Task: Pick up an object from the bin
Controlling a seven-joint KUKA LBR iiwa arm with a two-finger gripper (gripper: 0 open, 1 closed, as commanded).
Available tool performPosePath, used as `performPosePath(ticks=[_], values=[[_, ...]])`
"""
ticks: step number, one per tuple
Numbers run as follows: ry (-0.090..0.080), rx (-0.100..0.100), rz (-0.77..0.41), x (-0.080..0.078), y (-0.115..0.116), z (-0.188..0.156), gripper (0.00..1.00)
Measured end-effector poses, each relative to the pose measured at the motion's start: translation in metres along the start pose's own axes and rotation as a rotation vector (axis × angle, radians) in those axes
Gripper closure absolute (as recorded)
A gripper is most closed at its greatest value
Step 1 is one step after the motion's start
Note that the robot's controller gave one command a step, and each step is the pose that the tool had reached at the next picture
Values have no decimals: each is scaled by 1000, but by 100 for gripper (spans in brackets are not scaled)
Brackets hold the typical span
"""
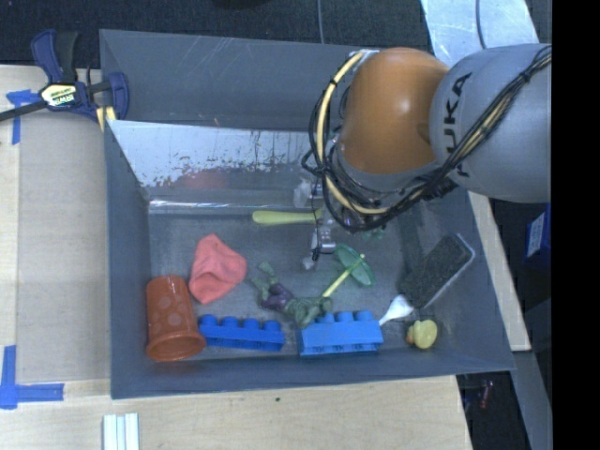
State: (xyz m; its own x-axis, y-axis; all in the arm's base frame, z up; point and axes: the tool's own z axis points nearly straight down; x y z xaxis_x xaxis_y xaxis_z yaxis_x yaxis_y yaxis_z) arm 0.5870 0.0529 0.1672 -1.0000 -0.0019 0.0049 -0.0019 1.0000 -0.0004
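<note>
Near the middle of the grey metal bin (127,251), toward its far wall, the gripper (322,244) hangs low; how far it is open cannot be told. Its tip is just beside the right end of a pale yellow-green plastic stick (279,218), with a green leafy plastic sprig (349,268) close on the near side. Along the near edge lie an orange plastic cup (172,319) on its side, a dark blue toy brick (240,333) and a lighter blue toy brick (340,334). A pink crumpled cloth (217,268) lies beside the cup.
</note>
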Motion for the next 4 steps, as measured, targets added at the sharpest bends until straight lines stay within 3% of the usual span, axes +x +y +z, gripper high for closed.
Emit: performPosePath(ticks=[1,2,3,4], values=[[-8,-1,1,-1,0,-5,0],[-12,-1,5,29,20,57,0],[-23,-2,-24,57,27,78,0],[-27,0,-236,82,17,89,0]])
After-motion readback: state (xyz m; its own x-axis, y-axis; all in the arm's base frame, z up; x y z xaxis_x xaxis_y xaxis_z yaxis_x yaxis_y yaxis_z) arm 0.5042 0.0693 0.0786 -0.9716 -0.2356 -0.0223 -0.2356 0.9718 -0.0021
